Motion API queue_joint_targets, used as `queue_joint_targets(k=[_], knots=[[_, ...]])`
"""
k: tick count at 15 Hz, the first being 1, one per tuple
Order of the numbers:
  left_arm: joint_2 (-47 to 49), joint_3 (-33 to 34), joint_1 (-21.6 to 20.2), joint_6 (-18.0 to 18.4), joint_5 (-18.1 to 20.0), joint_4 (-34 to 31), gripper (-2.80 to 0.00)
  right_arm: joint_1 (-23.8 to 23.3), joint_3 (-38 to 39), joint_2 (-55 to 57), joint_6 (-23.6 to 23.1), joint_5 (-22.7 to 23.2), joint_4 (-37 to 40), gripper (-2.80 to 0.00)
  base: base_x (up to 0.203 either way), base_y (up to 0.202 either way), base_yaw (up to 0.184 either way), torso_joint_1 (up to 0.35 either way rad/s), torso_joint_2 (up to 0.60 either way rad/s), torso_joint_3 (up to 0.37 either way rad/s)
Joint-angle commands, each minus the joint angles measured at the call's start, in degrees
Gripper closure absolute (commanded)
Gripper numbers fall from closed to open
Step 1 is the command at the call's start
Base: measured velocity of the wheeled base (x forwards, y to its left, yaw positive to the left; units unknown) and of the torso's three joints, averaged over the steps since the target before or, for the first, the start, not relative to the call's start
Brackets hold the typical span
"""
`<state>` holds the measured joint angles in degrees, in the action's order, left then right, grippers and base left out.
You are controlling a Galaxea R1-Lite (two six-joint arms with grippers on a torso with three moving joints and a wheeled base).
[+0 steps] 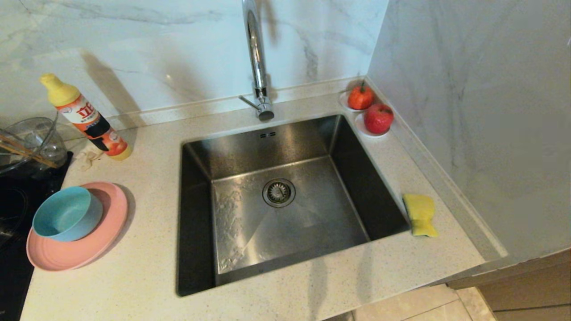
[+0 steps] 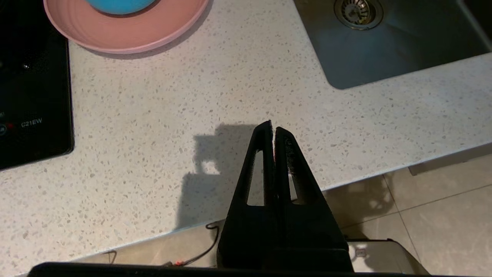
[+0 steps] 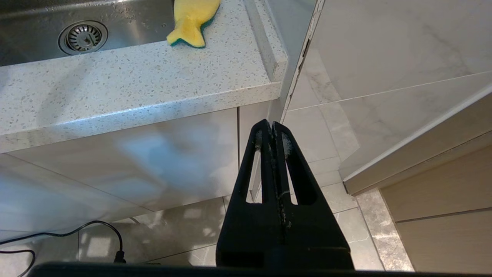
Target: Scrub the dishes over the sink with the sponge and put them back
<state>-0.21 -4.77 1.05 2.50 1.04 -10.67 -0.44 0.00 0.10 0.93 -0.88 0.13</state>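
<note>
A teal-blue bowl sits on a pink plate on the counter left of the sink. Wooden chopsticks lie across a clear glass bowl at the far left. The yellow sponge lies on the counter right of the sink, its green layer facing down. Neither arm shows in the head view. My left gripper is shut and empty over the counter's front edge, with the plate and bowl farther in. My right gripper is shut and empty, below and in front of the counter, with the sponge above it.
A dish-soap bottle leans by the back wall at the left. A black cooktop borders the plate. Two red fruits sit on small dishes in the back right corner. The chrome faucet rises behind the sink. A marble wall closes off the right.
</note>
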Motion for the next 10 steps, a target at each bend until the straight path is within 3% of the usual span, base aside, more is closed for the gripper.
queue_joint_targets(k=[1,10], knots=[[-0.06,0.2,0.01,-0.04,0.01,-0.32,0.0,0.0,0.0,0.08,-0.05,0.0,-0.05,0.0,0.0,0.0,0.0,0.0,0.0,0.0],[-0.06,0.15,0.01,-0.04,0.01,-0.32,0.0,0.0,0.0,0.08,0.04,0.0,-0.05,0.0,0.0,0.0,0.0,0.0,0.0,0.0]])
